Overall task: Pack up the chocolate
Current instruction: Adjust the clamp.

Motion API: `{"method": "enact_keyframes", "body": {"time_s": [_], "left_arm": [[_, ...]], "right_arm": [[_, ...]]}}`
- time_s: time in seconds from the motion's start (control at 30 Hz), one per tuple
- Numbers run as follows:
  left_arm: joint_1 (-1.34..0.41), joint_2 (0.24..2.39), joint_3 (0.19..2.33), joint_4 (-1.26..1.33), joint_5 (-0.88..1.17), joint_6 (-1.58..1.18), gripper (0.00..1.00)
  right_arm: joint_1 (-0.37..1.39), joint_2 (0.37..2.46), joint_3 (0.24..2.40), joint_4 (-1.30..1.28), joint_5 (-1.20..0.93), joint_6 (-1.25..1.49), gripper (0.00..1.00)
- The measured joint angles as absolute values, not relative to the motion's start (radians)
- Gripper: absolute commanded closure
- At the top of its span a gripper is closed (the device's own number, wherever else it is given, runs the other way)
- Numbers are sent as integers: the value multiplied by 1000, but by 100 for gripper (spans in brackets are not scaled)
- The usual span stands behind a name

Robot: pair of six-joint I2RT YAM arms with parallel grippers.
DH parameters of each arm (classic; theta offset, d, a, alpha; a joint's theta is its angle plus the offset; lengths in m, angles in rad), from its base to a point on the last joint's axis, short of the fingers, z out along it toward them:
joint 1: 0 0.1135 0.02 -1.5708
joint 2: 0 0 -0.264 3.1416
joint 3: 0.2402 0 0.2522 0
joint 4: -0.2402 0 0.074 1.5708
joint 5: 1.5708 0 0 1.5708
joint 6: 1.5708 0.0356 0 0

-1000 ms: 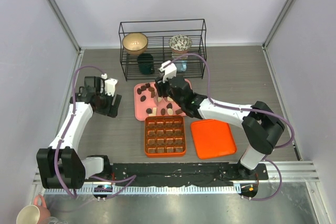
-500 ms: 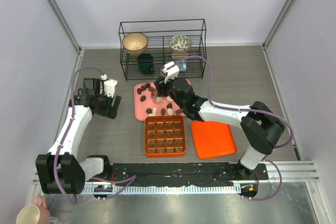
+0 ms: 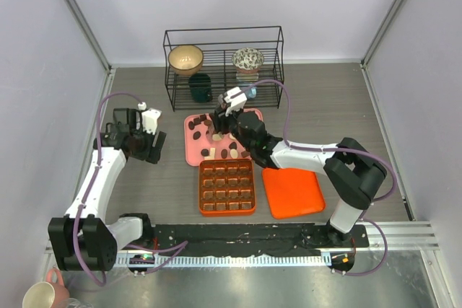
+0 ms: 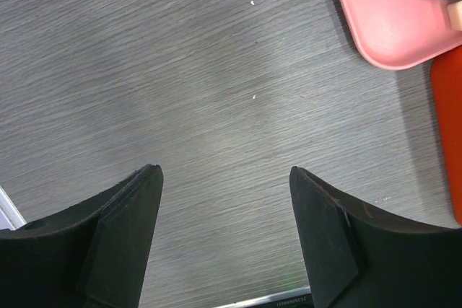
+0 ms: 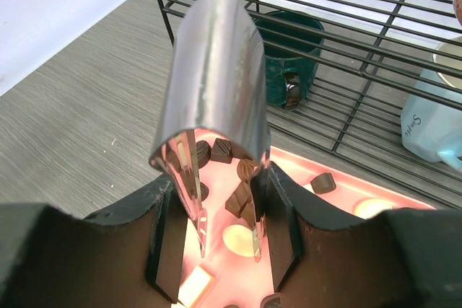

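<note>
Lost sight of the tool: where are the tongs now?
Right wrist view: the tongs sit clamped in the right gripper, tips over the pink tray, in front of the wire rack.

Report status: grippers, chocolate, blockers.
Left gripper open over table. Right gripper shut on tongs, tips among chocolate on pink tray; grasp unclear. Nothing blocking orange box.

Small dark brown, tan and cream chocolate pieces (image 3: 194,125) lie scattered loose on the pink tray (image 3: 192,151)
</note>
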State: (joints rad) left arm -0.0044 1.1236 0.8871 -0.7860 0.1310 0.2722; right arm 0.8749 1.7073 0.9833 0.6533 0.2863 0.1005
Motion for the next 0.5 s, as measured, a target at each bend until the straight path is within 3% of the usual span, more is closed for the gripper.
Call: {"method": "enact_keyframes", "body": {"time_s": [0.5], "left_arm": [[-4, 1098, 868, -794, 133, 274, 24]], "right_arm": [[875, 1625, 871, 612, 248, 104, 53]]}}
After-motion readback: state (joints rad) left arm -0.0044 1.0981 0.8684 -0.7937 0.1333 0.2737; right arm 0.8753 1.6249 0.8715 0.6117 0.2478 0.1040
